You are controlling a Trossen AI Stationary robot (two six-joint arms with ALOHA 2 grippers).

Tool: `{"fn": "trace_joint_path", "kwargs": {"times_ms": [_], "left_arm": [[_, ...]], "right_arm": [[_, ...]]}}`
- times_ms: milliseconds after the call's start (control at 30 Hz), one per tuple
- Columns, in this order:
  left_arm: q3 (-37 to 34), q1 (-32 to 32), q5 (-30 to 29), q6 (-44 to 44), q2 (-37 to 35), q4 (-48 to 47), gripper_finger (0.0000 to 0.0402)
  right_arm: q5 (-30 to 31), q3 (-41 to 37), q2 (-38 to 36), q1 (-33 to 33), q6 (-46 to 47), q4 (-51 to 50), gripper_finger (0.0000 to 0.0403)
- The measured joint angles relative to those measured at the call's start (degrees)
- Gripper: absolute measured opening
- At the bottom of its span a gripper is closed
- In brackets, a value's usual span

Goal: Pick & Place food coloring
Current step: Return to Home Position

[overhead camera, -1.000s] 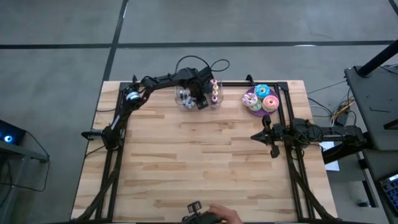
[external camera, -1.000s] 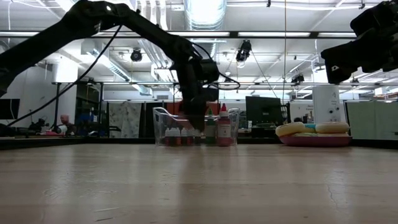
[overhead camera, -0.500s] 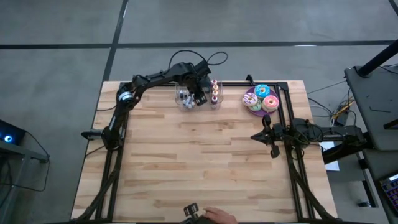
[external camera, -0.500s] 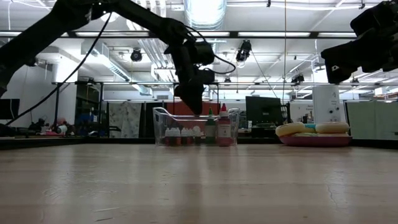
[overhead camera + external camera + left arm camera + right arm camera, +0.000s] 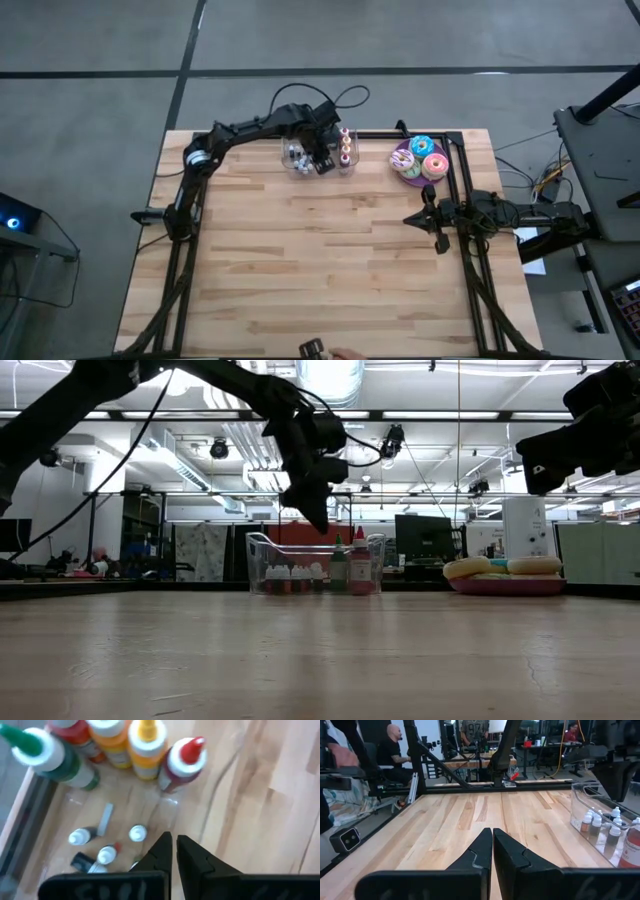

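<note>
The food coloring, several tiny bottles with pale caps, stands upright on the floor of a clear bin at the table's far edge. It also shows in the low view and the right wrist view. My left gripper hangs shut and empty above the bin, its fingers slanting down, clear of the bottles. My right gripper is shut, parked level at the table's right side.
Taller squeeze bottles with green, orange, yellow and red tops stand at the bin's right end. Frosted doughnuts lie on a purple plate at the far right. A person's hand shows at the near edge.
My left gripper has risen out of the clear bin and now hangs above its rim. It carries nothing. The small bottles stay standing in the bin. The hand at the near edge has drawn back.
</note>
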Motion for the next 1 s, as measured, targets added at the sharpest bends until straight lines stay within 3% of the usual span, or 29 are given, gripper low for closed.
{"fn": "trace_joint_path", "kwargs": {"times_ms": [200,533,1000], "left_arm": [[-5.2,-2.7,0.2,-0.1,-3.7,4.6,0.0000],[-21.2,-7.8,0.4,-2.4,-16.5,18.3,0.0000],[-49.6,-14.8,0.4,-8.3,-40.3,52.3,0.0000]], "right_arm": [[0.0,0.0,0.0,0.0,0.0,0.0,0.0009],[0.0,0.0,0.0,0.0,0.0,0.0,0.0009],[0.0,0.0,0.3,0.0,0.0,0.0,0.0008]]}}
